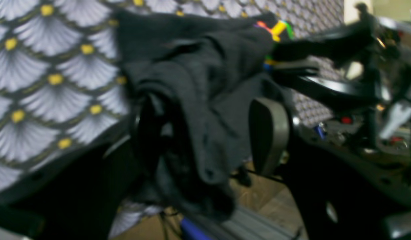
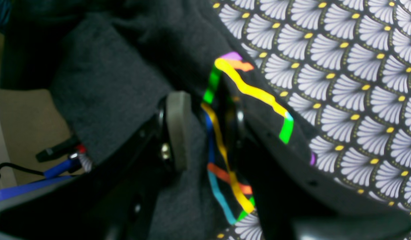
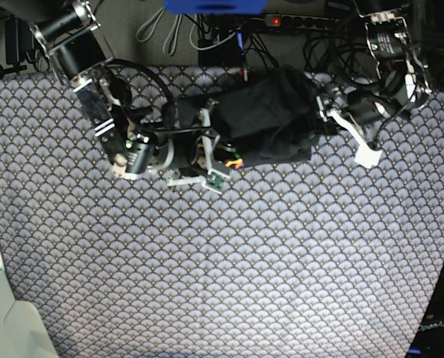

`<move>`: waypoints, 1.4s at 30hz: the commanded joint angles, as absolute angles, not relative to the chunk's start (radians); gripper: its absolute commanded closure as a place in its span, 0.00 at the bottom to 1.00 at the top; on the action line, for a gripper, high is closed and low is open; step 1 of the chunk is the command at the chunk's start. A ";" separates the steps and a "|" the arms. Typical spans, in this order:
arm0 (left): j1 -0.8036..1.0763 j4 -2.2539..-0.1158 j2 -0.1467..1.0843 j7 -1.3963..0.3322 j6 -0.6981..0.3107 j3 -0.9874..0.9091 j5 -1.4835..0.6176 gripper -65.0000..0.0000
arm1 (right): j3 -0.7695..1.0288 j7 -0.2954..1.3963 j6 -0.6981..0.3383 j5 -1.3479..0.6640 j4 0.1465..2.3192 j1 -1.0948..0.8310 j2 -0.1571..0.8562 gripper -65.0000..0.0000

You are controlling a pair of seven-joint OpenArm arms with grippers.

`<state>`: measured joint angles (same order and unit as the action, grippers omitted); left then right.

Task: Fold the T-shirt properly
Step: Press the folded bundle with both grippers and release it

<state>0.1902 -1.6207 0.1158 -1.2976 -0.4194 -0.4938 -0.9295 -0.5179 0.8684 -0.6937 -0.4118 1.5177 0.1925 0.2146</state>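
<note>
The dark grey T-shirt [image 3: 263,119] lies bunched up at the far middle of the table, stretched between my two grippers. My right gripper [image 3: 210,153] is at its left end. In the right wrist view this gripper [image 2: 207,130] is partly open over a fold of the T-shirt [image 2: 109,83] that carries the coloured line logo [image 2: 245,88]; one pad [image 2: 177,130] shows, while the other finger is dark. My left gripper [image 3: 327,112] is at the shirt's right end. Its jaws [image 1: 205,133] stand partly open, with T-shirt [image 1: 199,66] cloth draped over the left finger and one pad [image 1: 268,135] bare.
The scallop-patterned tablecloth [image 3: 222,261] covers the whole table. Behind the far edge lie a power strip [image 3: 296,19], cables and a blue object [image 3: 214,6]. The floor shows below the table edge in both wrist views.
</note>
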 commanded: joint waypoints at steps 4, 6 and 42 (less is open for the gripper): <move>0.189 -1.652 0.120 -1.296 -0.420 -0.503 -0.891 0.40 | -0.513 0.848 -0.698 -0.427 1.532 0.211 0.213 0.75; 0.206 -1.670 0.120 -1.291 -0.418 -0.503 -0.886 0.40 | -0.513 0.848 -0.698 -0.427 1.532 0.211 0.213 0.75; 0.073 -1.455 0.001 -1.287 -0.424 -0.456 -0.665 0.40 | -0.512 0.848 -0.698 -0.430 1.532 0.213 0.260 0.75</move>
